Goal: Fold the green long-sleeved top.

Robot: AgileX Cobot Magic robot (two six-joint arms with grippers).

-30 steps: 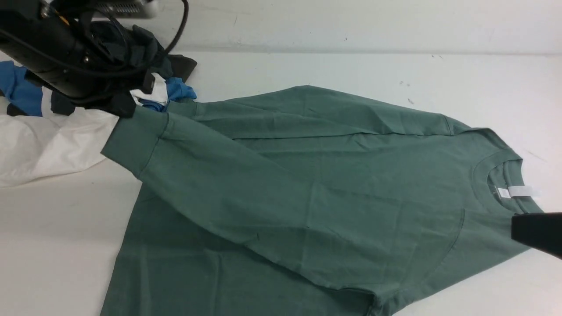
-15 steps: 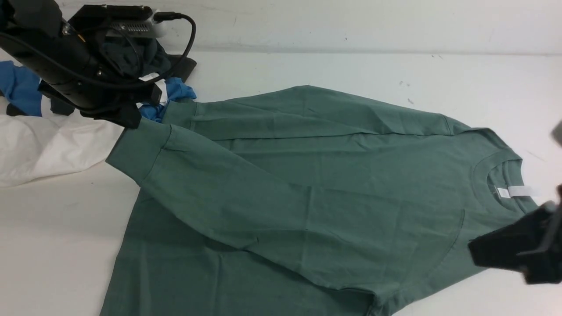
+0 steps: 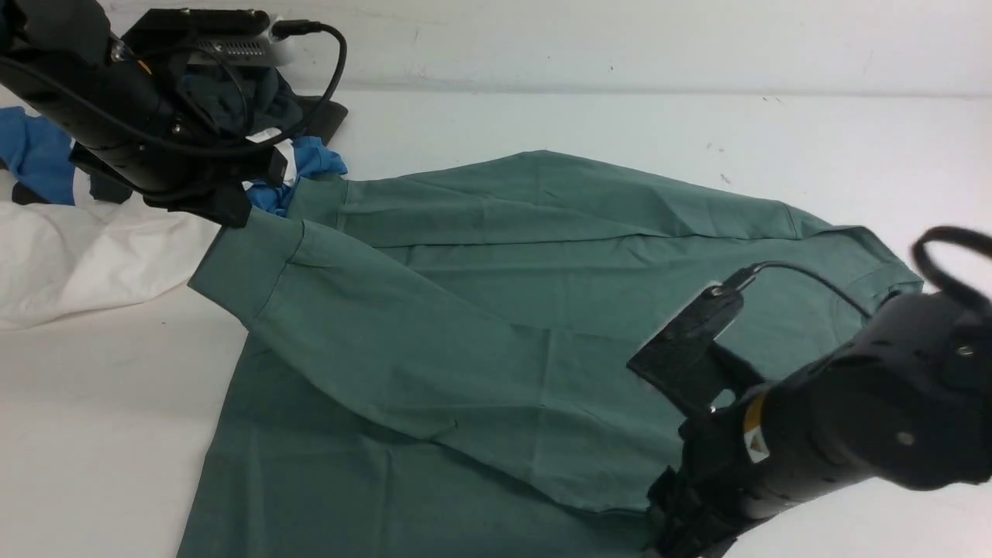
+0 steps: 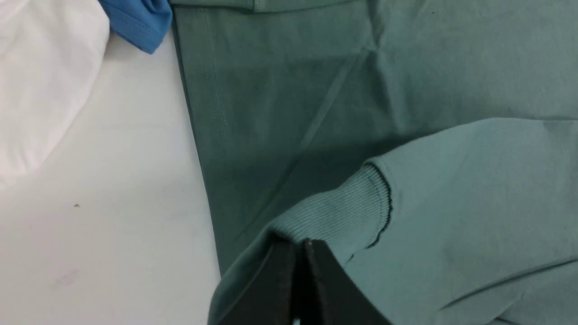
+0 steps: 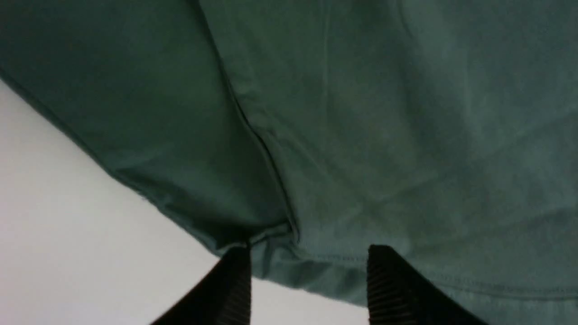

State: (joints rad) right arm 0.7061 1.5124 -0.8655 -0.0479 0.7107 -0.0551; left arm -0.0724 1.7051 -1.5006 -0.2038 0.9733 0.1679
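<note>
The green long-sleeved top (image 3: 542, 310) lies spread over the white desk (image 3: 93, 418), filling the middle and lower part of the front view. Its hem edge is toward the lower left of the frame. Its shoulder end runs to the right, partly hidden behind the right arm (image 3: 868, 418). One sleeve (image 3: 403, 341) is laid diagonally over the body of the top, from the lower right up to the upper left.

The left end effector (image 3: 232, 211) sits at the upper left of the frame, at the end of that sleeve. Its fingers are pressed together and pinch the ribbed cuff (image 4: 334, 216). The left wrist view shows the cuff bunched right at the fingertips and raised well off the flat cloth beneath it.

The right end effector (image 3: 676, 521) is at the lower right of the frame, low over the near edge of the top, where the folded sleeve meets the body. In the right wrist view its fingers (image 5: 388, 289) stand spread apart, one on either side of a seam close to the garment's edge. Green cloth lies between them and bare desk just beyond. Whether the fingertips touch the cloth cannot be told.

In the upper left corner, near the left end effector, lie a white garment (image 3: 85, 256), a blue garment (image 3: 314, 163) just beside the top's far sleeve, and a dark garment (image 3: 240, 101) behind the arm.
</note>
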